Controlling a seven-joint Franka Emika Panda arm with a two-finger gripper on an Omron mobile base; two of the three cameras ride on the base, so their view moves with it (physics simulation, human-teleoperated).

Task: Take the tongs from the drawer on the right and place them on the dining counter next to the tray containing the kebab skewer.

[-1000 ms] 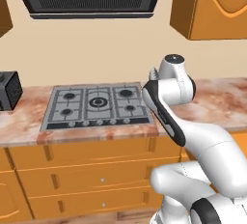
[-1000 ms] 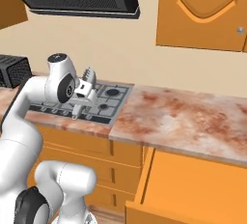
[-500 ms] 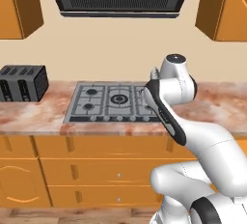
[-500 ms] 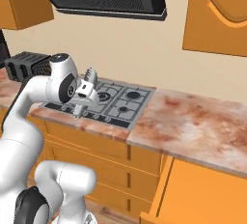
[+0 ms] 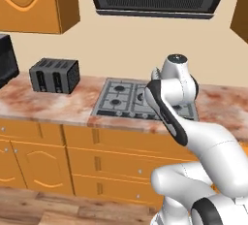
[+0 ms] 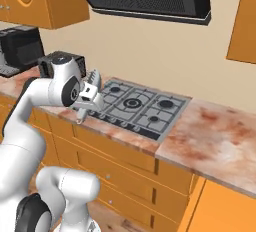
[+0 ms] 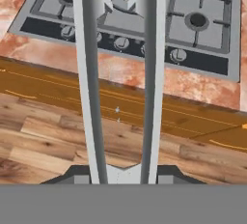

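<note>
Hand (image 6: 88, 101) pinching tongs (image 7: 91, 83), twin arms in hand view, over gas hob (image 6: 137, 107).

Beige wall (image 5: 121, 44), orange cabinets (image 5: 34, 1), marbled counter (image 6: 215, 141), wood floor (image 7: 53, 136)

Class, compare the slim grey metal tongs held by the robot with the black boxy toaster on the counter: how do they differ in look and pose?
The slim grey metal tongs are pale grey with two long narrow arms; the black boxy toaster is dark and blocky. The tongs are carried in the gripper above the gas hob; the toaster stands on the marbled counter, left of the hob. The tongs' arms are spread apart; the toaster is one solid block.
</note>
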